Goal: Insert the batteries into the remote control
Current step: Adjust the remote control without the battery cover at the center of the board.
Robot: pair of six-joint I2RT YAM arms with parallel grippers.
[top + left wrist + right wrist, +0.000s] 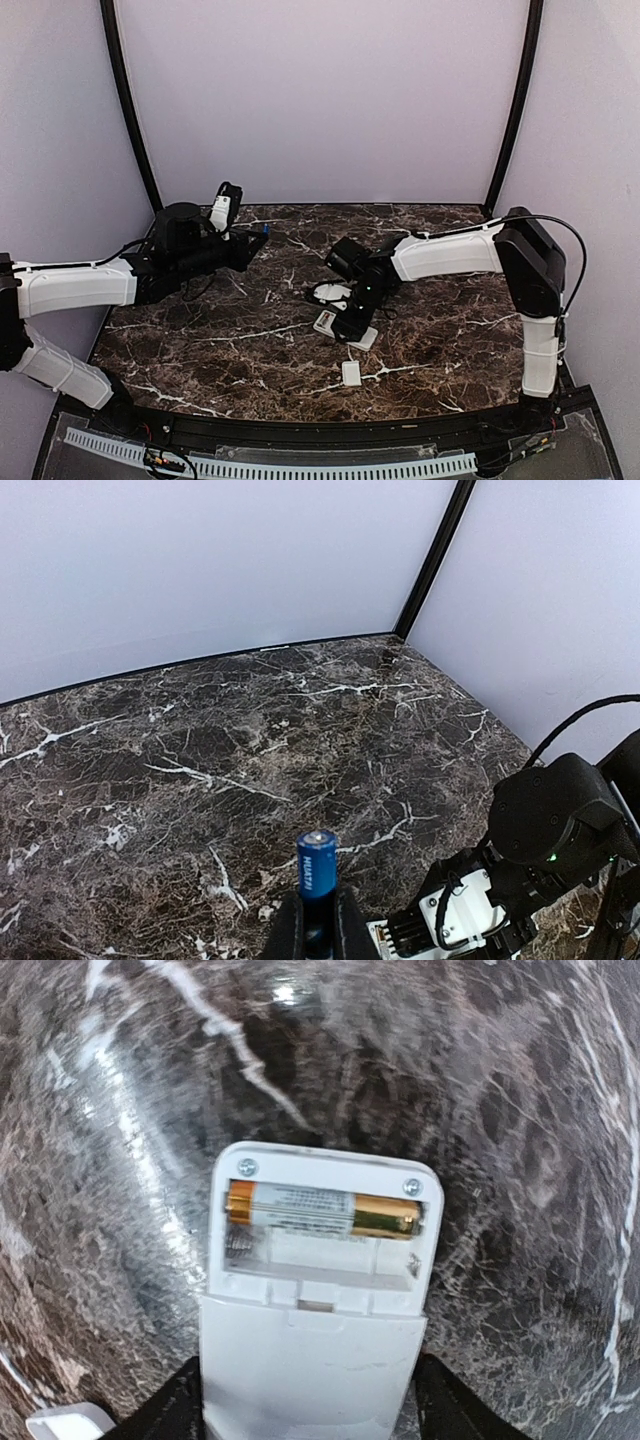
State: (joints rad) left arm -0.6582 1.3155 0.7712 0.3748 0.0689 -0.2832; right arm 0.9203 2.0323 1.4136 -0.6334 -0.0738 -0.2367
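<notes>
Jaws of the left gripper (318, 935) are shut on the bluish battery (317, 872). The battery is held by its lower end, and its top sticks out past the fingertips. It is held up over the far left part of the table (200, 340), well apart from the remote control (315, 1360).

The remote control is laid back side up near the middle of the table, with its battery bay uncovered. The tan battery (320, 1210) is seated in the slot farther from the right gripper (315, 1400). A bare spring is seen in the slot beside it.

The right gripper is spread wide, with one finger on each side of the remote's middle. Whether the remote is being squeezed cannot be told. A small white cover (351, 374) is laid on the table just nearer than the remote.
</notes>
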